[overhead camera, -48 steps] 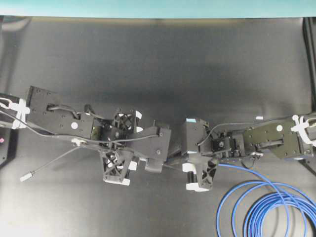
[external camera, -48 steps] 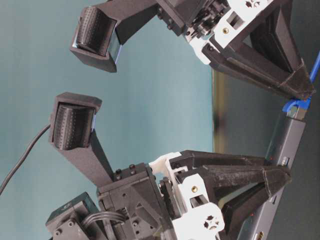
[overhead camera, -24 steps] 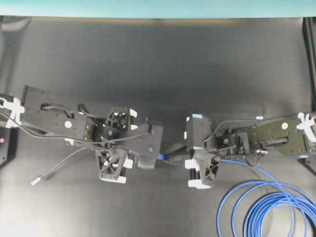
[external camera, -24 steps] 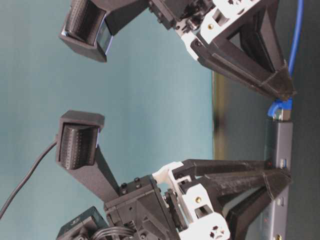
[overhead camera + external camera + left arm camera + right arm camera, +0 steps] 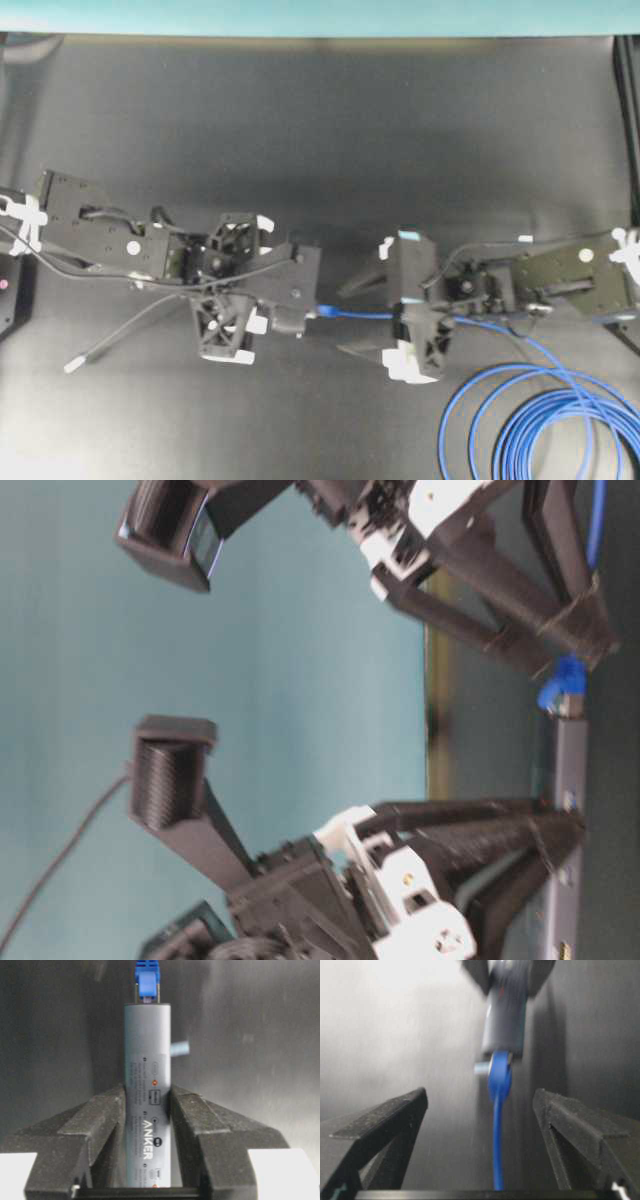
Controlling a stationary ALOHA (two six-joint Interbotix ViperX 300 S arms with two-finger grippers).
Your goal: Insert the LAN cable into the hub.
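Now the hub is clamped between the two fingers of the left hand, which grip it along its long sides near the lower half. Seen from the left wrist, the grey bar runs straight away from that hand, its printed face toward the camera and its far end carrying the blue-booted plug of the LAN cable, which sits in the end port. In the overhead view the hub's long axis lies roughly left to right above the dark worktop, the ported end pointing toward the right arm, and the plug shows as a small blue spot just past the left hand.

From that plug the cable runs in a nearly straight line to the right, passes between the fingers of the right hand and goes on under the arm into a stack of loops lying on the worktop at the lower right. The right hand stands wide, both fingers well apart from the cable on either side; the right wrist view shows the blue line running up the middle of the gap to the hub's end, touching neither finger.

A thin grey cord trails from the left arm's side down to a small silver plug on the worktop.
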